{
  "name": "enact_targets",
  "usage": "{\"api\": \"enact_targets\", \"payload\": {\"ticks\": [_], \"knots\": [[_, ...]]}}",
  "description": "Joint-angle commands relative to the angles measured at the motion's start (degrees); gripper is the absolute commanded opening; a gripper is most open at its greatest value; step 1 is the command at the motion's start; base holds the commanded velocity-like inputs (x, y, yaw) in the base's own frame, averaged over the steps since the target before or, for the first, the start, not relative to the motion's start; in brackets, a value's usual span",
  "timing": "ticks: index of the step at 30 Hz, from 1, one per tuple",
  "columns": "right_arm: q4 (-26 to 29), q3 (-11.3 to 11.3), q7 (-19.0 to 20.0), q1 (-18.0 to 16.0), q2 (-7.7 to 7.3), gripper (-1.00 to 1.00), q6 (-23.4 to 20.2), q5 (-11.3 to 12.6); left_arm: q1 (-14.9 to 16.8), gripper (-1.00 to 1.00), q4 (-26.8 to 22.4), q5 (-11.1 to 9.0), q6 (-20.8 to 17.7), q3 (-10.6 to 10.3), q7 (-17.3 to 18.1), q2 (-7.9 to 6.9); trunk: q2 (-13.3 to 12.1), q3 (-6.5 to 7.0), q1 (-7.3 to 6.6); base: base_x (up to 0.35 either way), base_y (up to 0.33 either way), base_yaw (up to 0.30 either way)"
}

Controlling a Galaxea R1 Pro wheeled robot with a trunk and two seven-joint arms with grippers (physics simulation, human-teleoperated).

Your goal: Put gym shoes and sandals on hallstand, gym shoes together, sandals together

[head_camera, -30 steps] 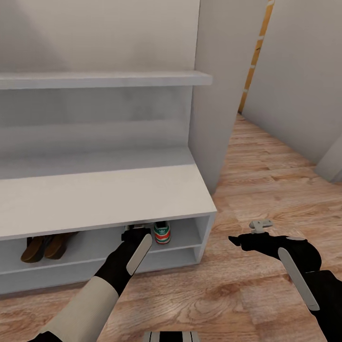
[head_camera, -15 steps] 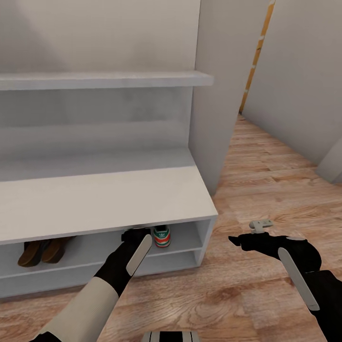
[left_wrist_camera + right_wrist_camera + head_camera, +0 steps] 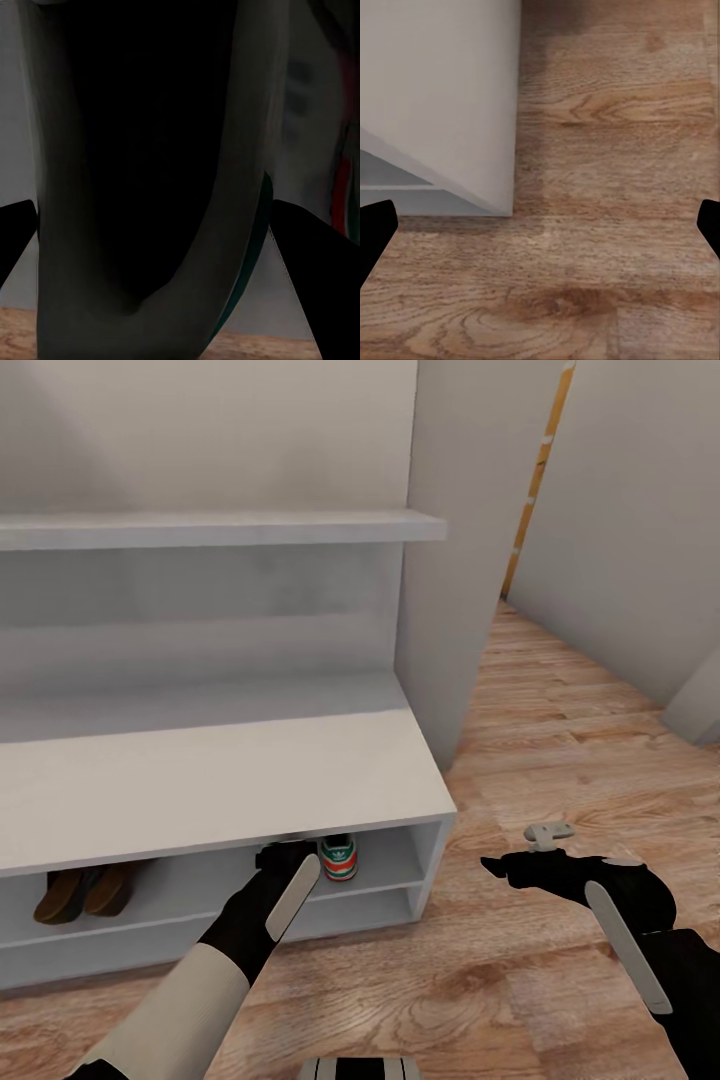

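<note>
We noted one gym shoe (image 3: 339,857) on the upper open shelf of the hallstand (image 3: 220,775), near its right end: white, heel toward us, with a green heel tab over a red-orange band and a green-edged sole. Just to its left our left gripper (image 3: 283,854) reached in under the flat top, and its wrist hid whatever lay directly ahead in the head view. The left wrist view showed a second gym shoe (image 3: 150,187) very close, a dark opening ringed by a pale collar with a green sole edge, lying between the two dark fingertips (image 3: 311,285), which stood wide on either side of it; we could not tell whether the jaws were pressing on it. The first shoe's red and green stripe showed blurred beside it. Farther left on the same shelf the two sandals (image 3: 82,892) lay side by side, brown with tan footbeds, partly shadowed by the top. A white wall shelf (image 3: 220,527) ran above the unit. Our right gripper (image 3: 494,866) hovered over the corridor floor (image 3: 560,760) well clear of the unit's right side panel, jaws spread wide and holding nothing.
</note>
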State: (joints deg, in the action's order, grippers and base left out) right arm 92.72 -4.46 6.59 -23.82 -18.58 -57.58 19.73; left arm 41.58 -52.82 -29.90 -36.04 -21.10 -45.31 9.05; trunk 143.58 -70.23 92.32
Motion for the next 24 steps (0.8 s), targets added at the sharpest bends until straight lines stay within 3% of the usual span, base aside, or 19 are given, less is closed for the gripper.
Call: {"api": "enact_targets", "payload": {"ticks": [1,24], "knots": [[0.0,-0.01,0.0,0.0,-0.02,1.0,0.01,-0.02,0.0,-1.0,0.0,0.01,0.0,0.0,0.04,0.0,0.0,0.0,0.0,0.0,0.0,-0.03],[0.0,-0.1,0.0,0.09,0.04,1.0,0.02,-0.04,-0.09,-1.0,0.0,0.01,0.0,0.0,0.04,-0.16,0.0,0.0,0.0,0.0,0.0,-0.041]]}}
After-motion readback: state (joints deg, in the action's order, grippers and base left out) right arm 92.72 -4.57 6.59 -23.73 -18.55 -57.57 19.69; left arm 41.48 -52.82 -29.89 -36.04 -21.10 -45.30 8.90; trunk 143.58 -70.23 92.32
